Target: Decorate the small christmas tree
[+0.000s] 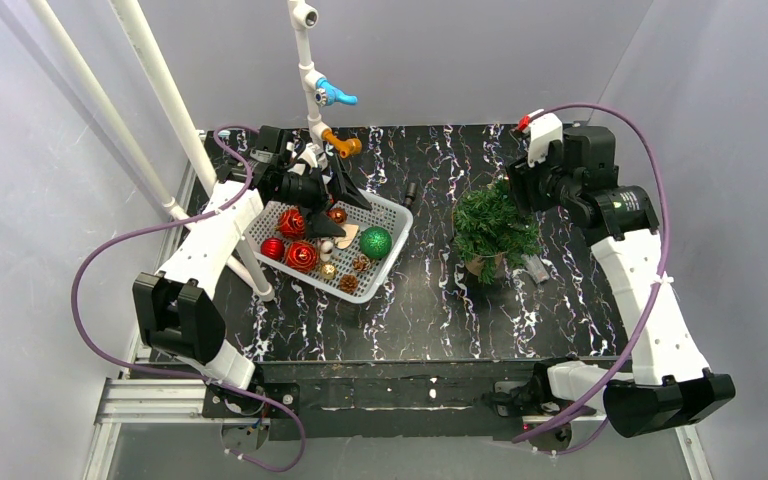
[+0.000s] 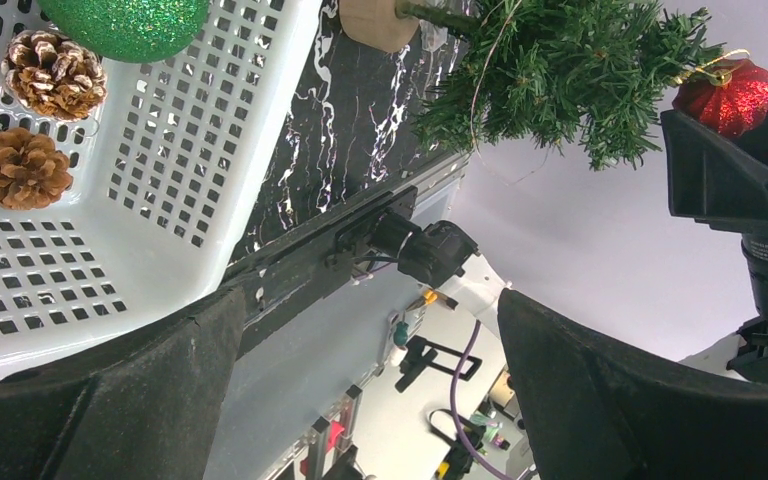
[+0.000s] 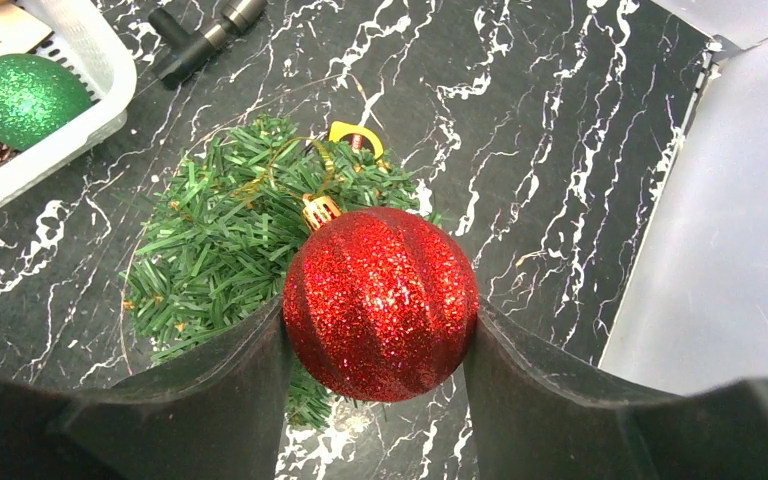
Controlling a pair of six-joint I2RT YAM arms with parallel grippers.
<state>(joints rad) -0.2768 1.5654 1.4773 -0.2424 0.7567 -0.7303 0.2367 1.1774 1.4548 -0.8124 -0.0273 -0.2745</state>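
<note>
- Tree (image 1: pixel 495 228): stands upright on its small brown base, on the table (image 1: pixel 410 310) just right of the basket (image 1: pixel 390 255) and directly under the R arm's load. It looks light w/ a narrow foot. Pushing down or sideways into the branches could tip it or slide it across the table.
- Red ball (image 3: pixel 380 300): it's round and glittery, held only by its sides, so it could slip or roll out before it is hooked. If let go too high, prob. bounces off the needles onto the table.
- Cord (image 3: pixel 328 170): thin gold loop from the gold cap (image 3: pixel 320 211), lying loosely over the top needles. Can't tell if it is round a branch. If not, opening the jaws just drops the ball. If half caught, pulling away could drag the tree.
- R arm: reaches fwd from its near-right base, elbow bent, wrist pointing down over the tree's far-right side. The right gripper (image 3: pixel 375 320) is clamped on the red ball, one finger each side, just above the treetop.
- L arm: stretched to the far end of the basket. The left gripper (image 2: pixel 370 310) has its jaws wide apart w/ nothing in them, hovering near the green ball (image 2: pixel 125 20) and pinecones (image 2: pixel 18 170).
</note>
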